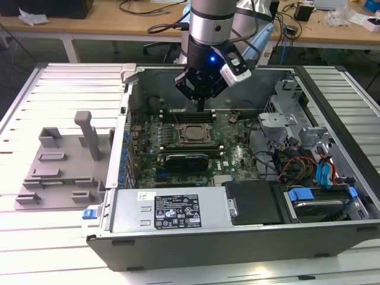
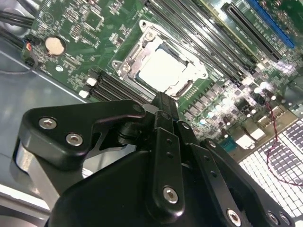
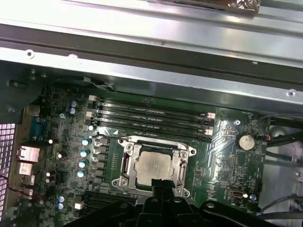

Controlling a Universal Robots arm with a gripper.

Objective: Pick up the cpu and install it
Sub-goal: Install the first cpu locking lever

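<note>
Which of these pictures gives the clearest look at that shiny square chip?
The first wrist view: the cpu lies flat in its socket frame, seen nearly straight on, its near edge just behind the gripper. The second wrist view shows it glare-washed and slanted. In the exterior view it is small and dark below the gripper.

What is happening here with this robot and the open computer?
One robot arm has its gripper above the motherboard inside an open computer case. The cpu lies in the socket with the metal frame around it, and the gripper holds nothing. A grey holder tray stands outside the case, on the exterior view's left.
</note>
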